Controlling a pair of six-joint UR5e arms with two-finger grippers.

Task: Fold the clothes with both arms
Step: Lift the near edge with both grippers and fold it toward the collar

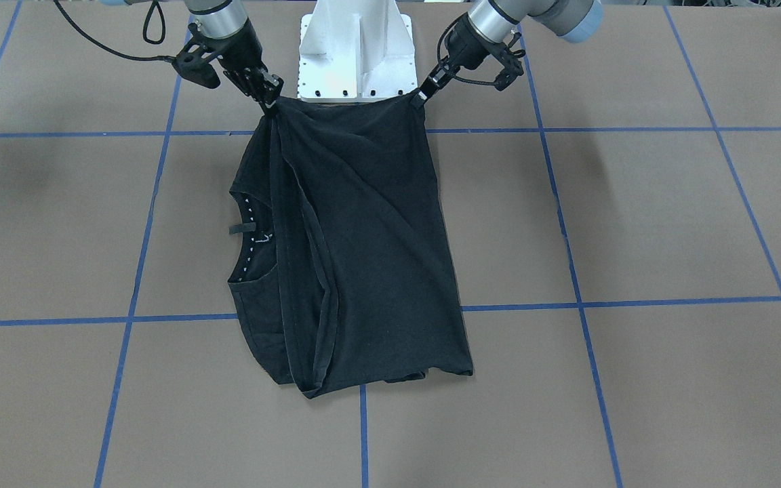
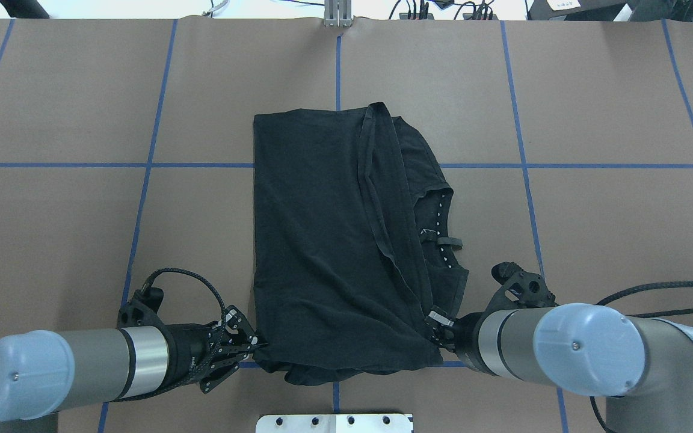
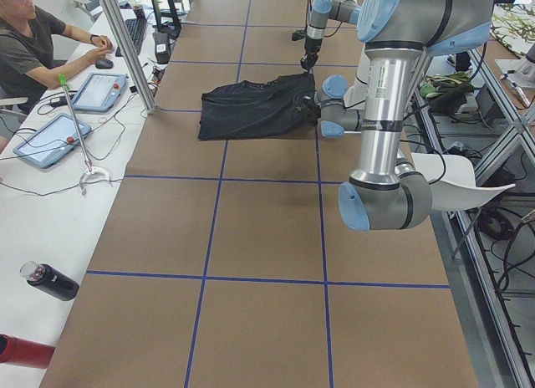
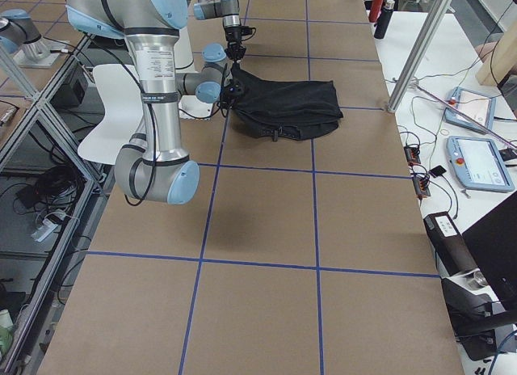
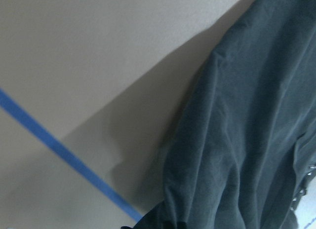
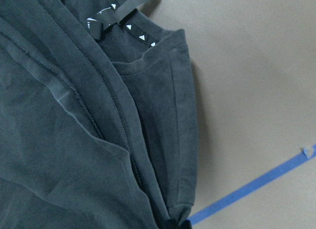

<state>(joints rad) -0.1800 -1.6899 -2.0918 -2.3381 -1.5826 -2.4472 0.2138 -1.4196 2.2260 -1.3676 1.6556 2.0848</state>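
Note:
The black T-shirt (image 1: 370,244) lies partly folded on the brown table, one side laid over the middle; its chest graphic is hidden. The white-dotted neck trim (image 1: 249,237) shows at its side, and in the overhead view (image 2: 443,222). My left gripper (image 1: 421,99) is shut on the shirt's corner nearest the robot, also in the overhead view (image 2: 257,346). My right gripper (image 1: 268,103) is shut on the bunched other near corner, also in the overhead view (image 2: 437,325). Both corners are lifted slightly. The shirt fills part of the left wrist view (image 5: 247,140) and part of the right wrist view (image 6: 74,115).
The white pedestal base (image 1: 356,54) stands just behind the held edge. Blue tape lines (image 1: 580,305) grid the brown table (image 1: 668,217). In the left side view an operator (image 3: 33,45) sits with tablets (image 3: 50,139) beyond the table's far edge; bottles (image 3: 48,281) lie there.

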